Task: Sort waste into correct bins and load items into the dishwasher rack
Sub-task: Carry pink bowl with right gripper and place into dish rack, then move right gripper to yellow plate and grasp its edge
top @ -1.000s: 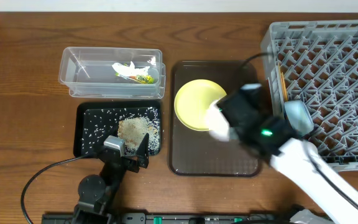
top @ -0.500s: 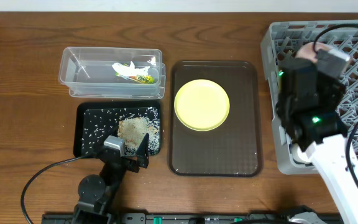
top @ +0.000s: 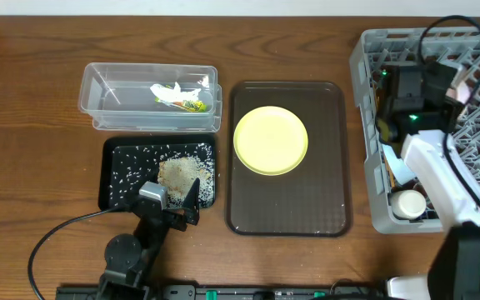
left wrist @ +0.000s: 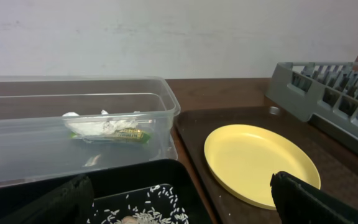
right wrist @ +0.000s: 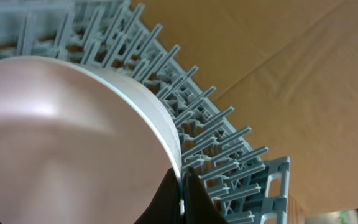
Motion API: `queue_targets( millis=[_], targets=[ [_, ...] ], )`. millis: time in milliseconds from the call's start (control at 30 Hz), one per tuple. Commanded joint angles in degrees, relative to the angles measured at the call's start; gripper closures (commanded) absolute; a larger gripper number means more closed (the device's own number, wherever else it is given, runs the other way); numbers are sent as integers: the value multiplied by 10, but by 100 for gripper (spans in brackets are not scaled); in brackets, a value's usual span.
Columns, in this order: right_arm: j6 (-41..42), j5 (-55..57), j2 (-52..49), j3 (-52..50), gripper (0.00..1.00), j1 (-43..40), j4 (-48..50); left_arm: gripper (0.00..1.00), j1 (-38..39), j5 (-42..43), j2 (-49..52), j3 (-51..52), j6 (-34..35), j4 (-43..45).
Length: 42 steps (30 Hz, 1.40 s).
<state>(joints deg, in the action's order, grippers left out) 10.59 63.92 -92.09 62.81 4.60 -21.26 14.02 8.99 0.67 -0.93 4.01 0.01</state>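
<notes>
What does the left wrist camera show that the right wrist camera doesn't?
Only the left wrist view: the clear tub holding the paper scrap and sauce packet, the black tray with rice, and the yellow plate on the brown tray. Only the right wrist view: a pale bowl, its rim pinched by the right gripper. Both: the grey rack.

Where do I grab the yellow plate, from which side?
Pinch the rim from above, likely at the edge toward the black tray, nearest the open left gripper. The yellow plate lies flat, face up on the brown tray, so only its rim gives the fingers a lip.
</notes>
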Motion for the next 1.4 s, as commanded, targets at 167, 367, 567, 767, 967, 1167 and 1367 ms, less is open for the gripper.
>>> queue_targets(
  millis=[167,367,567,767,967,1167,1367],
  targets=[
    [-30,-2,-46,5,99,54,3,7,-1,0,-4,7,-8,-4],
    [-30,-20,-46,5,99,100,-28,7,-1,0,-4,7,-8,-4],
    [-15,-20,-45,5,99,130,-74,7,-1,0,-4,7,-8,-4],
    [84,-21,-24,5,98,165,-157,7,-1,0,-4,7,-8,-4],
    [131,-71,0,5,92,174,-200,7,-1,0,-4,7,-8,-4],
    [130,-90,7,5,48,190,-217,7,-1,0,-4,7,-8,-5],
    [130,-198,59,5,39,252,-211,7,-1,0,-4,7,-8,-31]
  ],
)
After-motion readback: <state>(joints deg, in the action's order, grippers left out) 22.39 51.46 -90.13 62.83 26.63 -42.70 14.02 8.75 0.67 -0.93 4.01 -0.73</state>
